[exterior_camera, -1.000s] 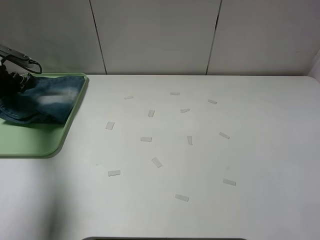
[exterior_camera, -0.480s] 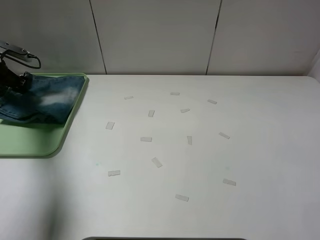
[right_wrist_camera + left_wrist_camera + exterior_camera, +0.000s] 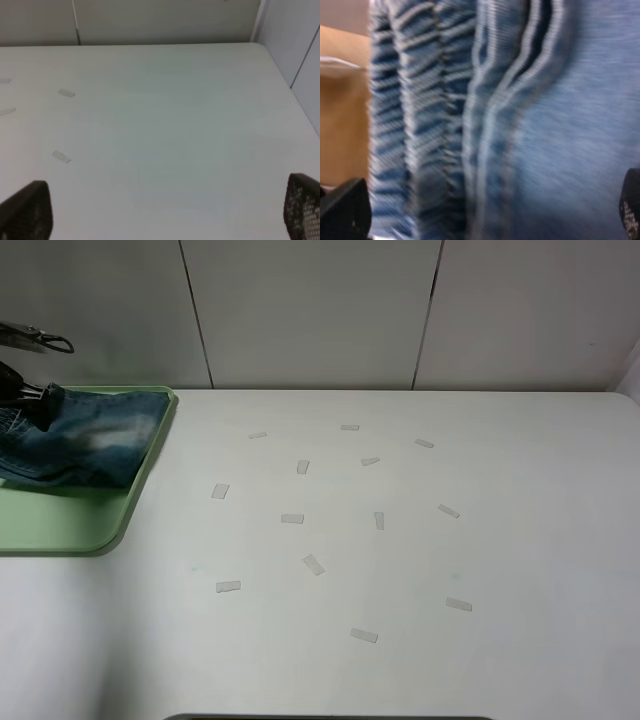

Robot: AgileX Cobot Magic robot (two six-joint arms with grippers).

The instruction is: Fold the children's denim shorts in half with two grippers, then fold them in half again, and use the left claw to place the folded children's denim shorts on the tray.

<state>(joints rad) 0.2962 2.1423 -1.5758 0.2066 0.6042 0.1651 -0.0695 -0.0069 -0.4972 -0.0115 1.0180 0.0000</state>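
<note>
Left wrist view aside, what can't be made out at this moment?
- Pale green plastic tray: exterior high view, left part cut off by the frame edge.
- Folded blue denim shorts: print not discernible; left end cut off.
- Left gripper: mostly outside that frame.
- Right gripper: only fingertip edges show, right wrist view.

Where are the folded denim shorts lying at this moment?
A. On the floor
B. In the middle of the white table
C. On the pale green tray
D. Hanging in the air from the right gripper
C: the exterior high view shows the denim shorts resting on the green tray at the table's left edge.
</note>
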